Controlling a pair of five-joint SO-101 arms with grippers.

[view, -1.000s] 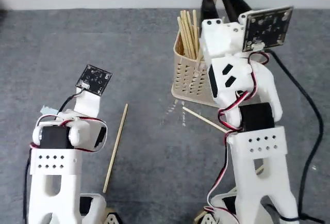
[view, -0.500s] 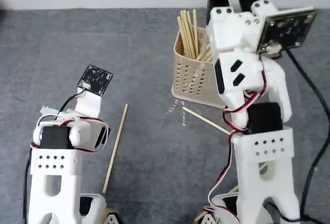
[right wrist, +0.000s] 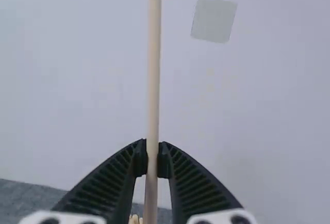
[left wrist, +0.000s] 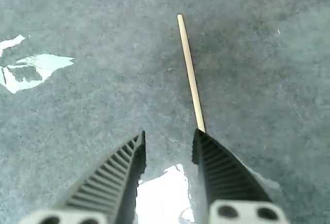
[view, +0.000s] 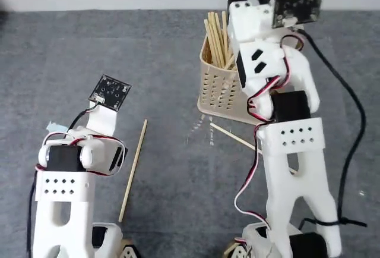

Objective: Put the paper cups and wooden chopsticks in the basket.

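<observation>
The right gripper is raised high over the far side of the table. Its jaws are pinched tight on a held chopstick, which stands upright between them against the pale wall. A small pale square is stuck on that wall. Below the jaws a few light tips peek in. They are probably the tops of the sticks in the basket, but too little of them shows to be sure.

In the high view the right arm stretches from the near edge to the far one. The cream slotted basket stands just left of its wrist, on the far right part of the grey table. A bundle of chopsticks stands in the basket, leaning a little, with the ends poking above the rim. A loose chopstick lies flat on the near side of the basket, slanting, and its right end runs under the right arm.

The left arm sits at the near left. The left gripper points down close over the table, its jaws a moderate gap apart with nothing between them. A long chopstick lies flat on the table just right of the left arm. One end of it runs out of sight behind the tip of one of the gripper's fingers; they do not touch. Pale scraps lie on the table to the left.
</observation>
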